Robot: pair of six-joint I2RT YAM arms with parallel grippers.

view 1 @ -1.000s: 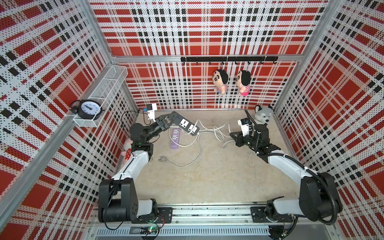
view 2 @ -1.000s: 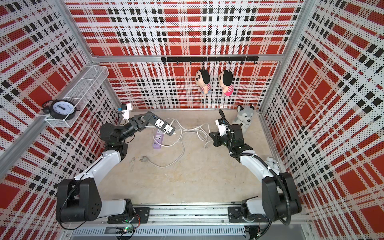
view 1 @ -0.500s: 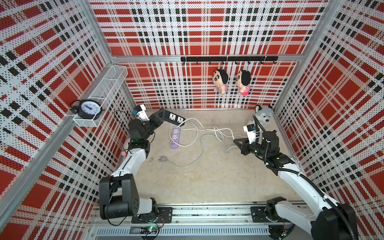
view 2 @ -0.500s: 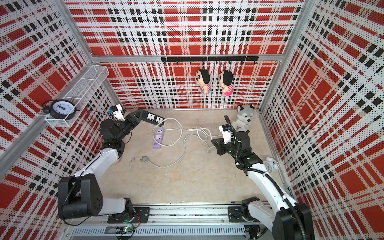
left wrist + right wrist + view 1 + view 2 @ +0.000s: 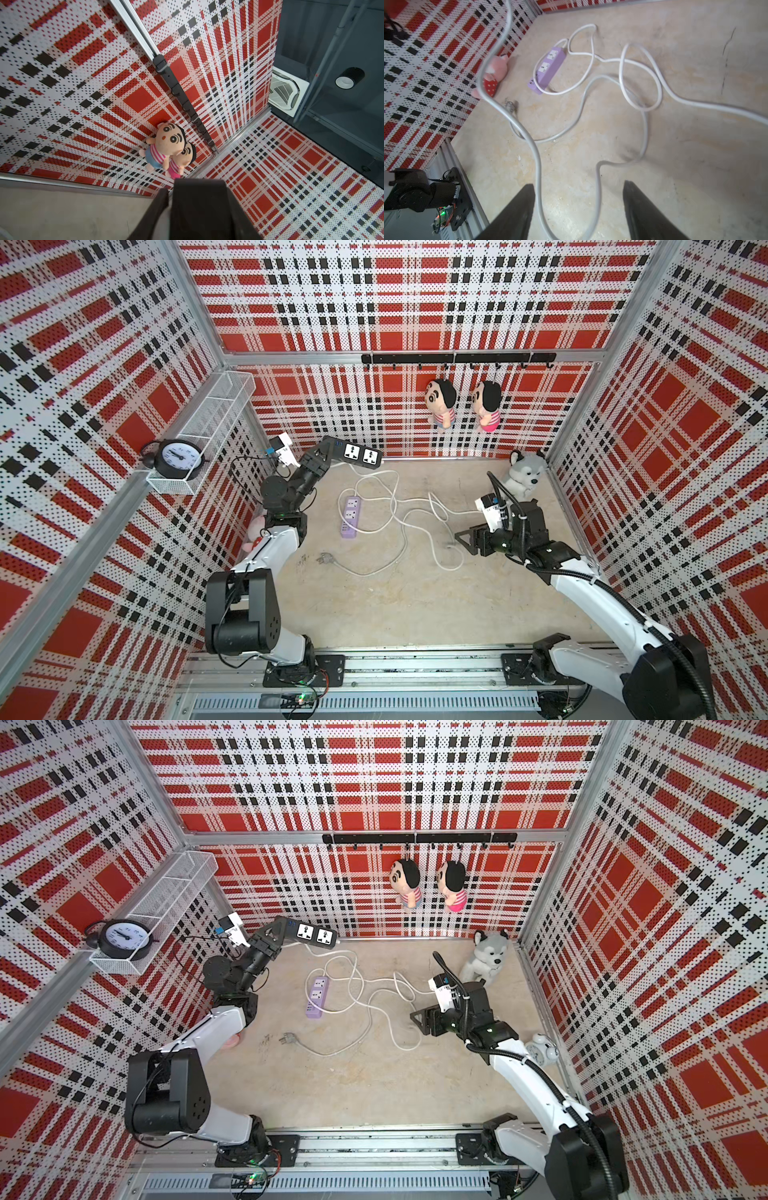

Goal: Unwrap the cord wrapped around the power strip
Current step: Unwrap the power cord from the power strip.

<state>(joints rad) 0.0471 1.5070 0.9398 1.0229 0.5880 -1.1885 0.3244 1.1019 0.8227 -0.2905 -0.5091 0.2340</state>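
**Black strip held up, white cord loose on the desk**

Closest in, a long metal rail (image 5: 415,668) carries both white and black arms. The desk (image 5: 395,605) past it is flat and sandy, with pale blotches like stone.

The right pincer (image 5: 578,187) hangs low over the desk on the right side. Its two black pointed fingers (image 5: 517,207) are spread wide. In the right wrist view, the smooth, round white cord (image 5: 643,124) runs through the gap between them, and nothing is pinched.

The cord lies on the desk in soft, loose loops across the middle in both top views. Left of the loops, a small gray plug (image 5: 322,559) rests flat on the desk. Just behind it lies a purple power strip (image 5: 350,516), a long plastic block with white sockets on top.

Farther back on the left, the left pincer (image 5: 322,456) is pressed onto one end of the black power strip (image 5: 360,454). The strip is a long, hard bar with two white square sockets. It is held up off the desk, close to the back wall, and its cord drops from the far end.

A fluffy gray and white husky toy (image 5: 523,475) sits in the back right corner. On the checked wall full of tiny holes, two soft dolls (image 5: 441,404) hang from a black hook bar (image 5: 457,358).
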